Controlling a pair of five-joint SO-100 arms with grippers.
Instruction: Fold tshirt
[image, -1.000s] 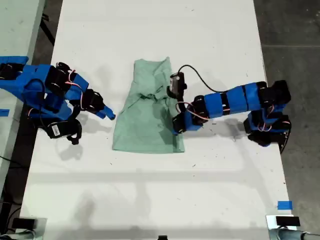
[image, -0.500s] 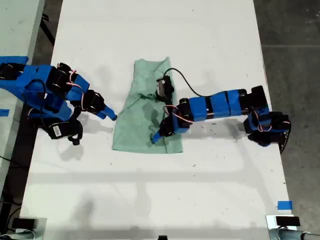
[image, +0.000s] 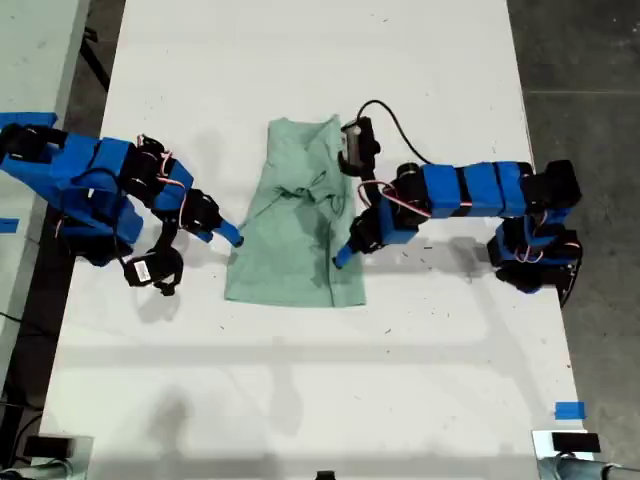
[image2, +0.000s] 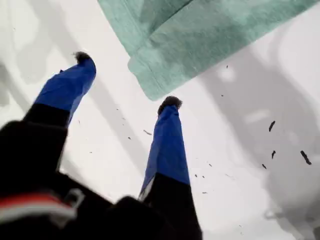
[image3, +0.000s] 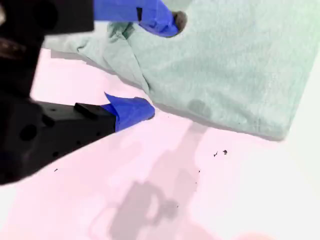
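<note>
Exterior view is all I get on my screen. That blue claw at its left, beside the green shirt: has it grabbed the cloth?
Observer: No. The second wrist view shows my second gripper open, straddling the tshirt's edge, with one finger over the cloth and the other on the table side.
Operator: And the other claw, on the shirt's far side?
Observer: My first gripper is open too. Both its fingertips are just short of a corner of the tshirt, over bare table.
Operator: Is any cloth between those fingers?
Observer: No. In the first wrist view only bare table lies in the gap.
</note>
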